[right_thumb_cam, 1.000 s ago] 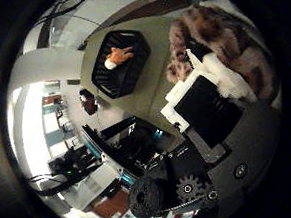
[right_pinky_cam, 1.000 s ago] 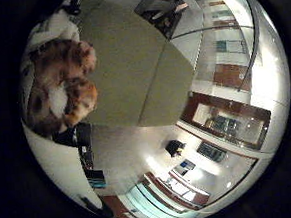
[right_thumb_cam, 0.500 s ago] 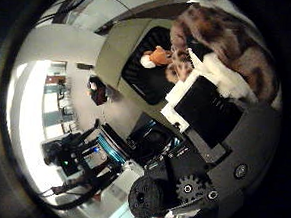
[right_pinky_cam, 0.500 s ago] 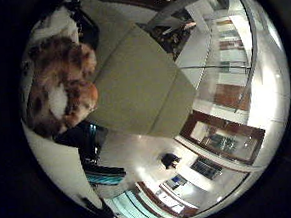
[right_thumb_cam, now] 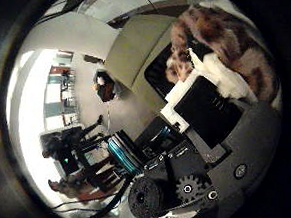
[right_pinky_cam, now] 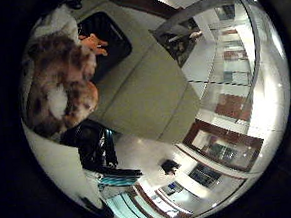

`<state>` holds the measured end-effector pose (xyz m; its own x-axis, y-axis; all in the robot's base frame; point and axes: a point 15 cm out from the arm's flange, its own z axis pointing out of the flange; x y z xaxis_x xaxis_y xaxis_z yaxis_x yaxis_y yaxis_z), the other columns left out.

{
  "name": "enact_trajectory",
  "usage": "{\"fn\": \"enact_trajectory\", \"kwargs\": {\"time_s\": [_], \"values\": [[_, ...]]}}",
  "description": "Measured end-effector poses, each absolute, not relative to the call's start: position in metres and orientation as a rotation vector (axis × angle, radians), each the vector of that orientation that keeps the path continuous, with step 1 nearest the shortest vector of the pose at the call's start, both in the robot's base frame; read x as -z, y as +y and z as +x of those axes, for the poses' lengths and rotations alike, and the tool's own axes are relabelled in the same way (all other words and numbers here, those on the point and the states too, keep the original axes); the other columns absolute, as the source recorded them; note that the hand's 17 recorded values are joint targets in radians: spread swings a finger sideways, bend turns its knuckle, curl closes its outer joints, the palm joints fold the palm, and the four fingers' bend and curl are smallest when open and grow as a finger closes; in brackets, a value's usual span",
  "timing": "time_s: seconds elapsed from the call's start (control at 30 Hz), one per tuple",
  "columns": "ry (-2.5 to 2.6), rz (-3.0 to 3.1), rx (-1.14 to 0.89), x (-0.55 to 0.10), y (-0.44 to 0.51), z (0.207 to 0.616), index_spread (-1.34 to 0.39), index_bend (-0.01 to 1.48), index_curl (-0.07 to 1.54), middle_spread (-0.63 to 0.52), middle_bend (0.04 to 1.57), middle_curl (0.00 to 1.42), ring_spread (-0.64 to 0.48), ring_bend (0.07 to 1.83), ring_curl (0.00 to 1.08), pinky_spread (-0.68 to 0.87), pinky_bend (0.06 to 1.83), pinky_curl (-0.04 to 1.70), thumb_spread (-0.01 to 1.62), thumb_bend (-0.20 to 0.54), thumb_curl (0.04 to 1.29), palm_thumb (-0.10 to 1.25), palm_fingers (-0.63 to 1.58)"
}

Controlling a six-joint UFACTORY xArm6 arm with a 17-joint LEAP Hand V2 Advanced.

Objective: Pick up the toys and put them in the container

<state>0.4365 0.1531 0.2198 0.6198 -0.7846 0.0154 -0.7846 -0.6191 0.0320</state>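
No text seems readable in either view.

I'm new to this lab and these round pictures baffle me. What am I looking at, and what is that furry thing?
Both pictures come from tiny wide-angle cameras in the palm of a robot hand, one by the thumb, one by the little finger. The white and black parts are the hand itself. The furry thing is a spotted plush toy, which the fingers are curled round, close to the palm. Below lies a table with a black container; an orange toy already lies in it.
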Motion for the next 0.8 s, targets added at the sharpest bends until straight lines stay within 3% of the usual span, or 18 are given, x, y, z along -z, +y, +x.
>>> {"fn": "enact_trajectory", "kwargs": {"time_s": [0.2,0.37,0.5,0.63,0.67,0.8], "values": [[-1.334,2.817,0.002,-0.22,0.175,0.43,-0.24,1.12,0.78,-0.11,1.34,0.64,-0.16,1.47,0.57,-0.19,1.35,0.79,0.69,-0.019,0.92,0.99,1.2],[-1.349,2.862,-0.043,-0.229,0.191,0.435,-0.24,1.08,0.78,-0.11,1.33,0.63,-0.17,1.46,0.57,-0.2,1.35,0.78,0.8,-0.031,0.88,0.88,1.18],[-1.346,2.89,-0.054,-0.237,0.195,0.434,-0.29,0.86,0.74,-0.13,1.24,0.6,-0.16,1.38,0.53,-0.26,1.3,0.7,0.85,-0.038,0.8,0.78,1.09],[-1.321,2.884,-0.031,-0.231,0.188,0.422,-0.37,0.53,0.69,-0.17,1.01,0.54,-0.18,1.27,0.49,-0.37,1.19,0.61,0.98,-0.028,0.67,0.72,0.8],[-1.309,2.885,-0.027,-0.23,0.186,0.417,-0.38,0.52,0.68,-0.18,0.96,0.52,-0.19,1.23,0.48,-0.34,1.16,0.61,1.0,-0.028,0.65,0.71,0.65],[-1.263,2.887,0.0,-0.225,0.181,0.408,-0.43,0.49,0.63,-0.17,0.84,0.47,-0.16,1.12,0.42,-0.1,1.08,0.56,1.09,-0.03,0.54,0.65,0.43]]}}
